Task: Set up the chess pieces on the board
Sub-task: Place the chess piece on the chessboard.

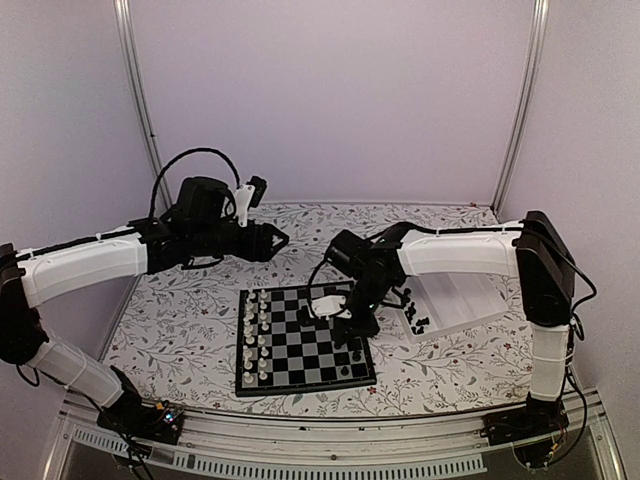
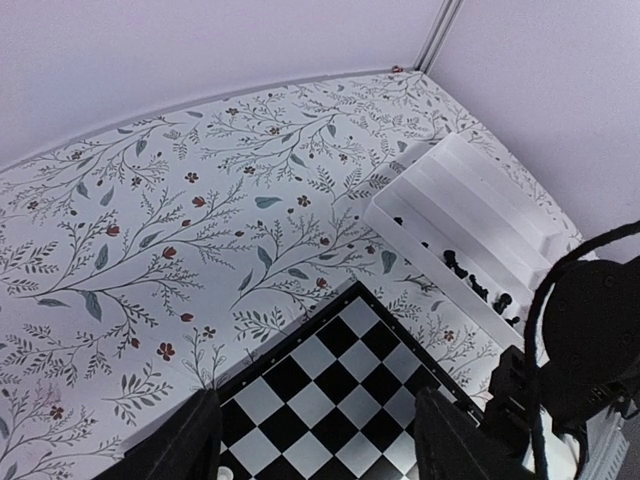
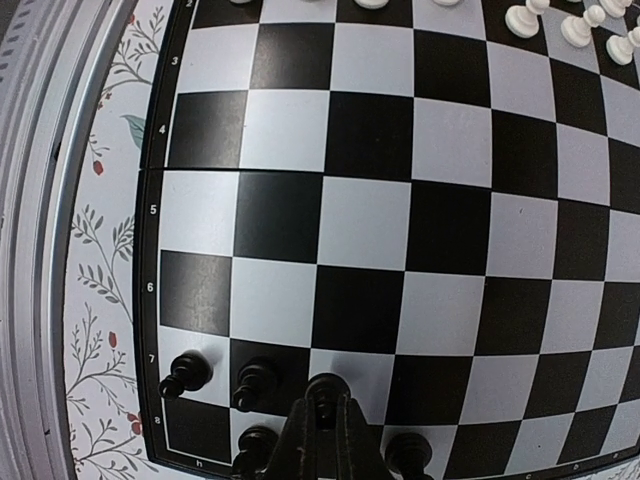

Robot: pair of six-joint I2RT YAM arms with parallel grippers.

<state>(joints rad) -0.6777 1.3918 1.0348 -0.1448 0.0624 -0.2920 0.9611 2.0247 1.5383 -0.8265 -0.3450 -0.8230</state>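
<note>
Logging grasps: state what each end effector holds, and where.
Right end effector pinches a black piece; grip spot hidden. Left end effector open, empty.

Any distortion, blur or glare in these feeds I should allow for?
Right wrist: strong fisheye, the board looks bowed, the right tool dark and slightly blurred up close. Left wrist: sharp, no glare. Top external: soft even light, black chess pieces tiny.

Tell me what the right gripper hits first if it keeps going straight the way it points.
The board: the right gripper points down at row 7, beside two black pawns, apparently pinching a black piece, which would probably touch the square first. Height above it is unclear.
</note>
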